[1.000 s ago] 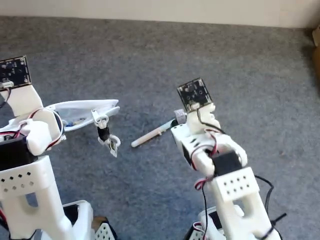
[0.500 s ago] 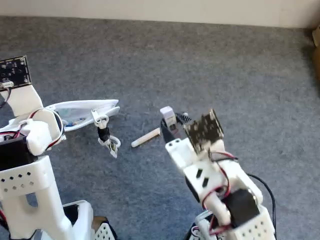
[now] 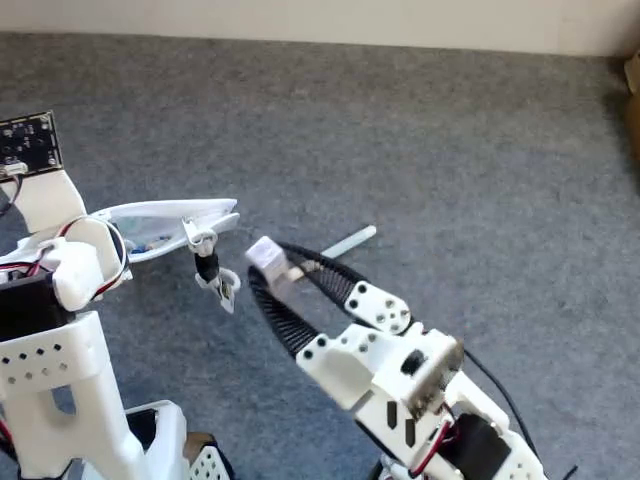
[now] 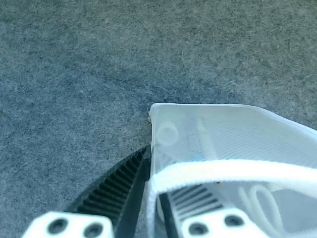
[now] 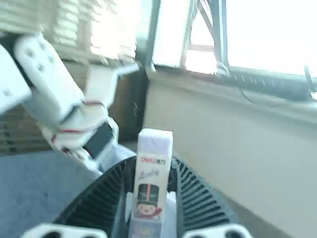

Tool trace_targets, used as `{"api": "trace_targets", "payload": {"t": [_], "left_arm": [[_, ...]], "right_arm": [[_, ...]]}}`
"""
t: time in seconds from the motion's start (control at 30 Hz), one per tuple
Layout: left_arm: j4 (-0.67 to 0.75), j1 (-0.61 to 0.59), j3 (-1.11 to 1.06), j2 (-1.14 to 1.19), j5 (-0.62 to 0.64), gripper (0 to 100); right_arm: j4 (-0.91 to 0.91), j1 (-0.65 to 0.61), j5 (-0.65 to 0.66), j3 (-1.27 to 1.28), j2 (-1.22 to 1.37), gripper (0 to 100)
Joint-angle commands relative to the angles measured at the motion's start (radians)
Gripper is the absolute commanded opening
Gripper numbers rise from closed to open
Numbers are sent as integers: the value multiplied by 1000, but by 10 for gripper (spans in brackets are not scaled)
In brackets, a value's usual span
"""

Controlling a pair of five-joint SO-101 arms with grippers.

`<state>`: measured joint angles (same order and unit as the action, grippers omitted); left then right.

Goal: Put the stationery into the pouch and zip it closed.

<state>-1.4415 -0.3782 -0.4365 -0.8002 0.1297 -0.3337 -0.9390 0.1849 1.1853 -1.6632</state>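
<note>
A white mesh pouch (image 3: 165,222) hangs open-mouthed above the grey carpet at the left, and my left gripper (image 4: 150,157) is shut on its rim (image 4: 223,171). Pale items show dimly through the mesh (image 4: 208,141). Its zipper pull (image 3: 215,282) dangles off the near edge. My right gripper (image 3: 268,266) is raised above the carpet, just right of the pouch, shut on a white eraser (image 3: 265,254). That eraser (image 5: 151,183) stands upright between the black fingers (image 5: 195,193). A white pen (image 3: 348,243) lies on the carpet, partly behind the right gripper.
Grey carpet (image 3: 450,130) stretches open to the back and right. A pale wall runs along the far edge. The left arm's body (image 3: 60,330) fills the near left, and shows in the right wrist view as white links (image 5: 64,106).
My right arm has swung up and left from over the pen, carrying the eraser toward the pouch. The left arm and the pouch have stayed put.
</note>
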Motion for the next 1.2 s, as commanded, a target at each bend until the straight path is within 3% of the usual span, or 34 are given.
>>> {"api": "trace_targets", "payload": {"t": [0.0,0.33,1.17], "left_arm": [[21,-8,-4,13,-6,7],[21,-4,-4,13,-6,7],[29,-7,-27,12,-8,7]], "right_arm": [[177,-64,-2,24,-12,5],[437,-82,0,85,33,5],[906,-128,-2,-176,903,5]]}}
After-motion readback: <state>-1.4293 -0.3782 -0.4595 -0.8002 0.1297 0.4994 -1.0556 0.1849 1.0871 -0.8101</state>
